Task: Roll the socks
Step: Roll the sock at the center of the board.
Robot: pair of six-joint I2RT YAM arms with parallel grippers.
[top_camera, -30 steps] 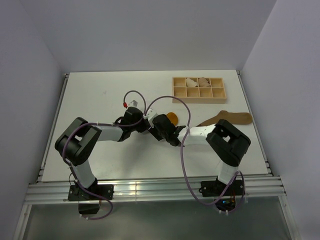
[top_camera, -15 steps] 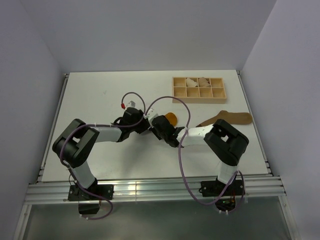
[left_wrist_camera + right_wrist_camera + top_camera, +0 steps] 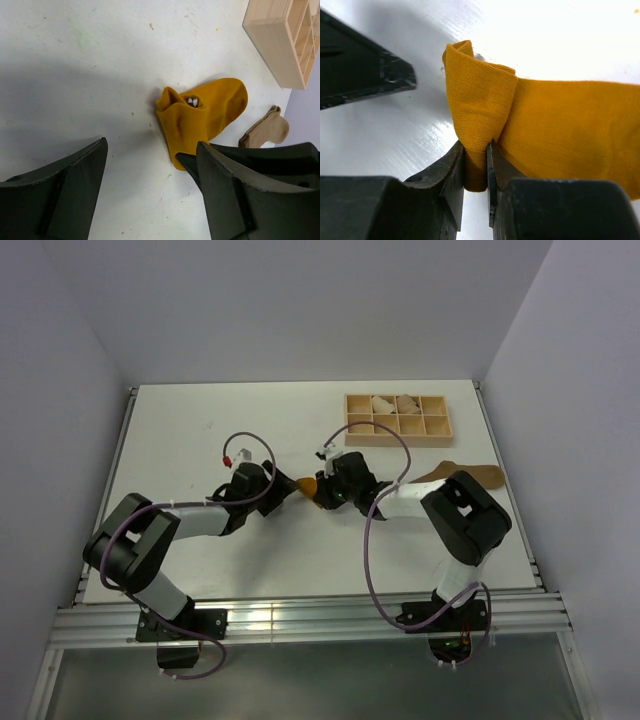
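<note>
The mustard sock (image 3: 207, 117) lies on the white table (image 3: 75, 75), folded over on itself, with a bit of white showing inside the fold. My right gripper (image 3: 476, 172) is shut on a folded edge of this sock (image 3: 560, 130). Just left of the sock, my left gripper (image 3: 150, 175) stands open with nothing held between its fingers. Seen from above, the two grippers face each other, left (image 3: 286, 490) and right (image 3: 317, 492), with the sock (image 3: 306, 484) between them. The tan sock (image 3: 460, 476) lies flat at the right, touched by nothing.
A wooden compartment tray (image 3: 397, 418) sits at the back right with pale rolled bundles in two of its far cells. In the left wrist view its corner (image 3: 272, 40) is close behind the mustard sock. Purple cables loop over both arms.
My left gripper has opened and drawn back to the left. The right gripper has closed on the mustard sock's fold, and the sock has shifted left.
</note>
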